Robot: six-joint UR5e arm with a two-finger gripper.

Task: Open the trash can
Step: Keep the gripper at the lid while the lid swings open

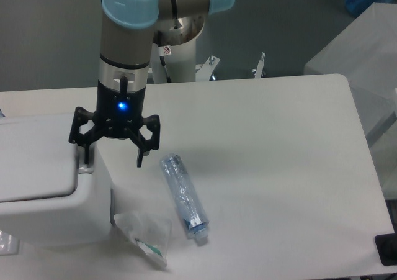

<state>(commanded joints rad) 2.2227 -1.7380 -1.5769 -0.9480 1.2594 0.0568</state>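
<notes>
The claw [112, 157] hangs with its fingers spread wide apart at the right edge of the trash can [46, 180], one finger [82, 142] down at the grey push tab [87, 162] and the other over bare worktop [267, 168]. The trash can sits at the worktop's left side, lid starting to lift. Just right of it lie a crumpled clear wrapper [149, 236] and a clear plastic bottle [184, 196], well apart from the claw.

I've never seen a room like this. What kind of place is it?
Probably a robot lab or workshop. A robot arm with an open gripper stands at a plain white table, which holds a white trash can, a clear bottle and a crumpled wrapper for practice.
</notes>
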